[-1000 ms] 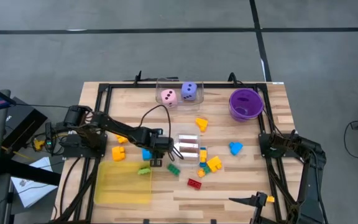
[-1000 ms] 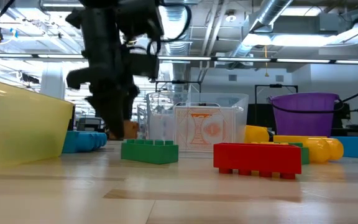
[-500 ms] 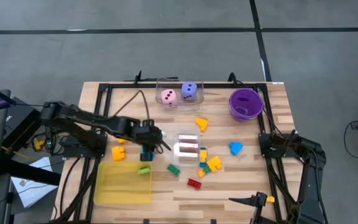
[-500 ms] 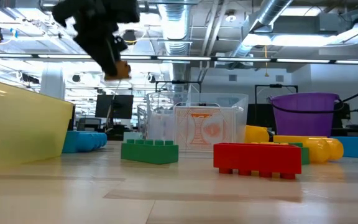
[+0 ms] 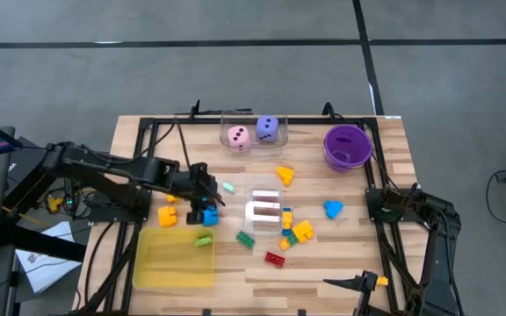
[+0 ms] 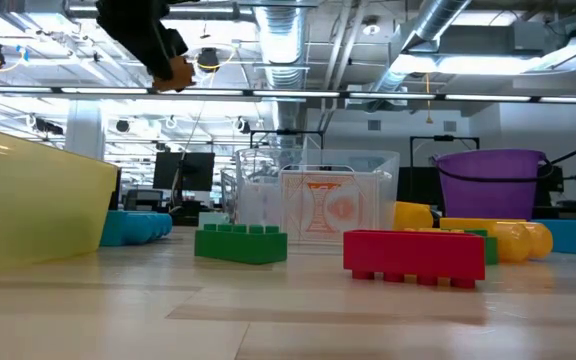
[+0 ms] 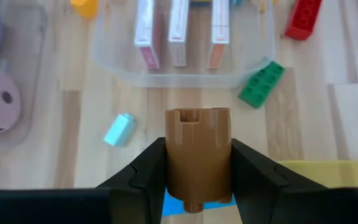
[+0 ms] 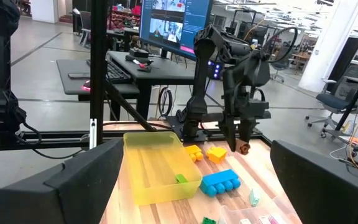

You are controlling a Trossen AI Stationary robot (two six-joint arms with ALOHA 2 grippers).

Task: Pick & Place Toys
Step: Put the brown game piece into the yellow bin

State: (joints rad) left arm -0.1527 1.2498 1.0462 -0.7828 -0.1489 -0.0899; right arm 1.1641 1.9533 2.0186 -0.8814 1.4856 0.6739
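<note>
Brown cylindrical peg (image 7: 197, 152) is gripped in the left pincer (image 5: 202, 198), raised above the desk's (image 5: 341, 263) left half; slippage could drop it short of the yellow tray (image 5: 176, 259). Right pincer is parked open.

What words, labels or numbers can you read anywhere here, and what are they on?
No readable text anywhere.
Monitor behind the table: screen content too small to read.
Playing cards in the clear box: edges only, no print legible.
Pink die and purple die: dots only, no numerals.

Left gripper (image 7: 197, 180) raised, jaws clamped.
</note>
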